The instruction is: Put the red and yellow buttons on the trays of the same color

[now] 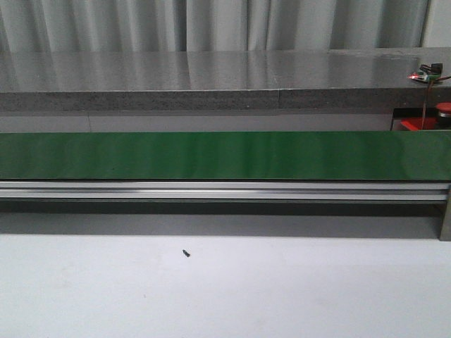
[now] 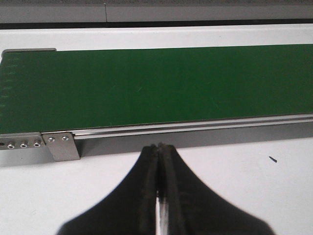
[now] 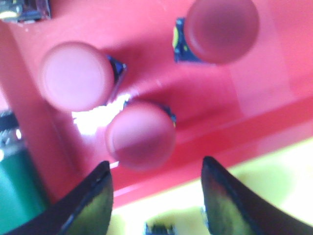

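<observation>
Right wrist view alone: three red buttons [image 3: 140, 135] on the red tray [image 3: 274, 88].
Right gripper [image 3: 156, 196] spread, empty; left gripper [image 2: 160, 147] closed beside the belt [image 2: 156, 88].

A lab or factory test bench: a green conveyor belt [image 1: 211, 155] on aluminium rails [image 1: 211, 190], grey curtains [image 1: 211, 24] behind.

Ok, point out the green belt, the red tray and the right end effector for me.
green belt [image 1: 211, 155], front view, middle of its top surface.
red tray [image 3: 146, 83], right wrist view, bare floor between buttons.
right end effector [image 3: 156, 196], right wrist view, midway between its open fingertips.
</observation>
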